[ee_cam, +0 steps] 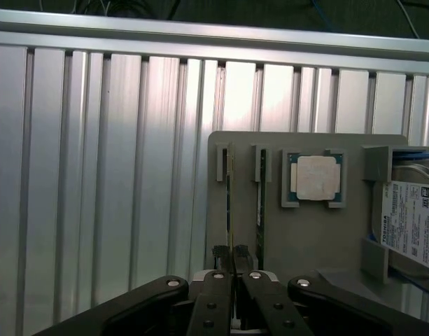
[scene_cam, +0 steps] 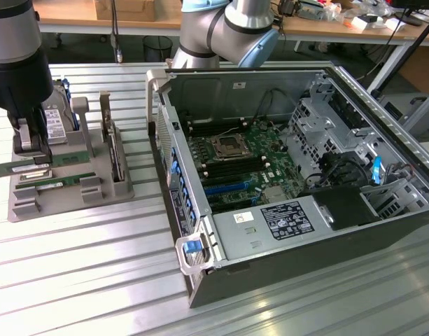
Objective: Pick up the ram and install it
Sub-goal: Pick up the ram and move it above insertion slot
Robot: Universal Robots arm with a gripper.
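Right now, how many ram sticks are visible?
2. One ram stick above the gray holder, gripped by the tool; the other stick in a slot. More may be hidden.

Gripper (ee_cam: 232, 257) clamped on ram (ee_cam: 230, 203) above grey tray (ee_cam: 354, 241); second stick (ee_cam: 259, 210) in tray, then processor (ee_cam: 315, 178), hard drive (ee_cam: 413, 224)

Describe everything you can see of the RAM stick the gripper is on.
The ram is a long, thin green circuit-board stick, seen edge-on in the wrist view. It is held in the air above the grey holder. The gripper is shut on it near its middle, with a finger against each face. A second, similar stick sits parallel to it in the holder, not touching it.
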